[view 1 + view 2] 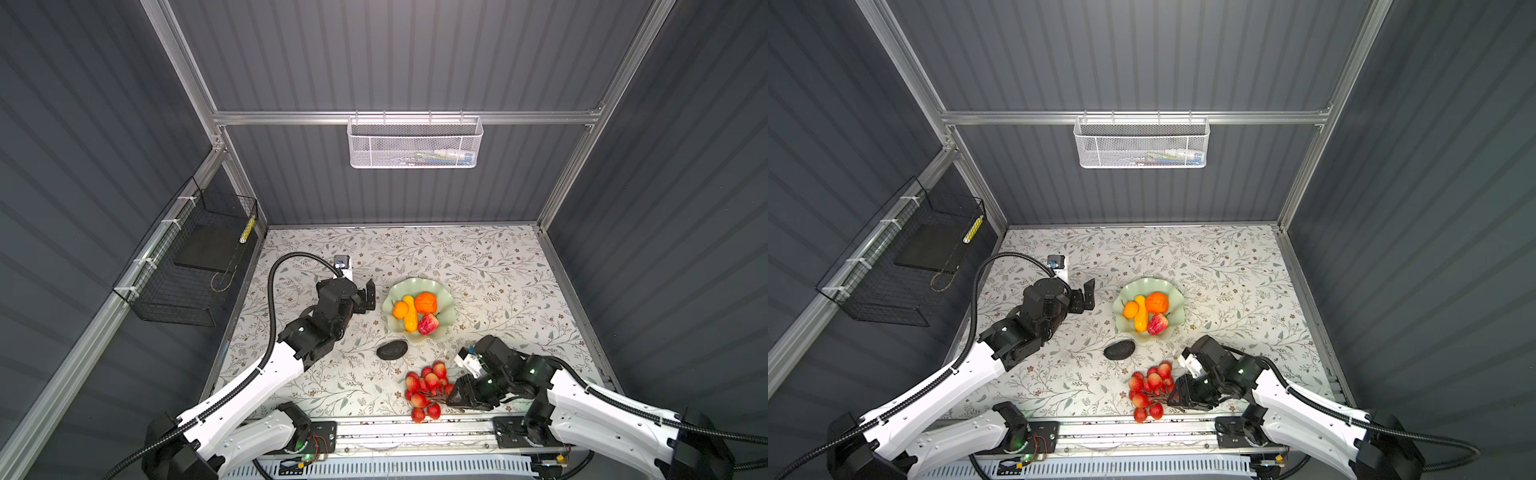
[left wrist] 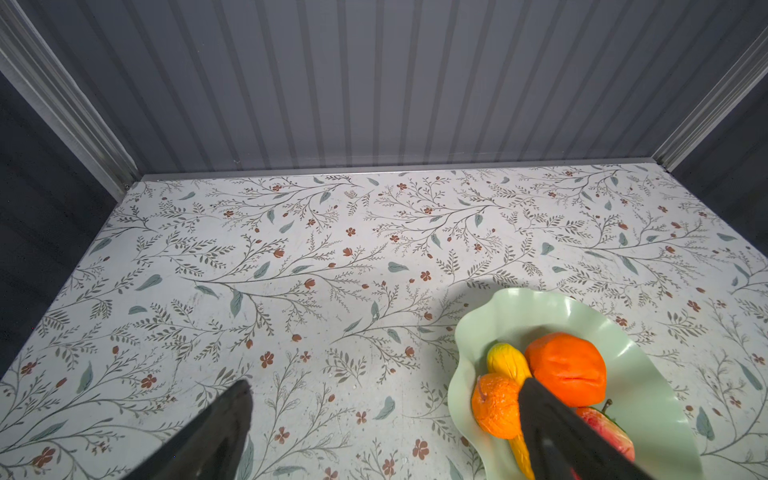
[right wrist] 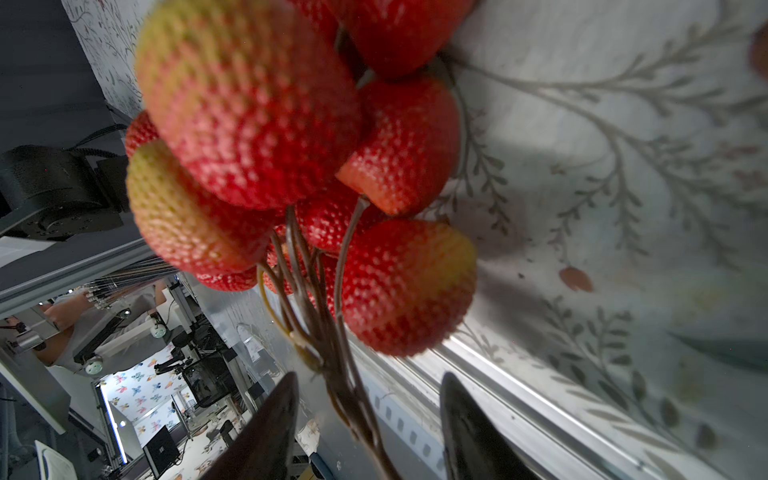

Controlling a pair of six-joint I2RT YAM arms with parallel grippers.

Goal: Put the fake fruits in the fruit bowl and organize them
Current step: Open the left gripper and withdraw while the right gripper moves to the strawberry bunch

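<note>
The red berry bunch (image 3: pixel 291 166) fills the view beside the flowered table (image 3: pixel 623 208); its brown stems (image 3: pixel 328 332) run between the right hand's (image 3: pixel 370 376) parted fingers (image 3: pixel 266 436), with gaps on both sides.

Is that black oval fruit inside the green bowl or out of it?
Out. The black oval fruit lies on the flowered table, beside the wavy rim of the green bowl, not among the fruits inside.

Counting now: one mint-green fruit bowl (image 1: pixel 417 285), two orange round fruits (image 1: pixel 426 302), one yellow elongated fruit (image 1: pixel 410 318), one red apple (image 1: pixel 428 324), one black oval fruit (image 1: pixel 392 349), and one red-berry bunch (image 1: pixel 428 384).
</note>
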